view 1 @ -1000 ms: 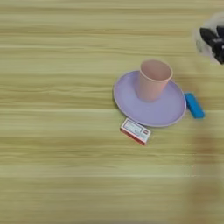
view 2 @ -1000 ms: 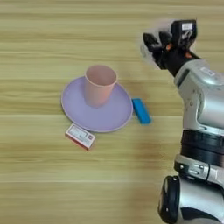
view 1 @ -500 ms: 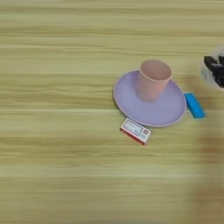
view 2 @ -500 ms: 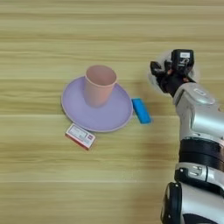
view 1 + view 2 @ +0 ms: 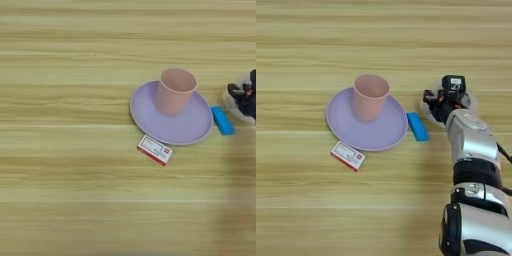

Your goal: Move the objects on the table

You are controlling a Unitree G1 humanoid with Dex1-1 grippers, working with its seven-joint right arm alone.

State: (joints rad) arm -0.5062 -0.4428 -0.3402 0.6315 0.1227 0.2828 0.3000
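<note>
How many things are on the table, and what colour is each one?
Pink: 1, the cup
Purple: 1, the plate under the cup
Blue: 1, the oblong block
White and red: 1, the small box
Clear: 1, the round container at the right gripper
Total: 5 things on the table

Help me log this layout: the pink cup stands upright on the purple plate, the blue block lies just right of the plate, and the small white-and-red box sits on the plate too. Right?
Not quite. The pink cup does stand upright on the purple plate, and the blue block lies just right of it. But the white-and-red box lies on the table, just off the plate's near edge, as the right eye view shows.
</note>
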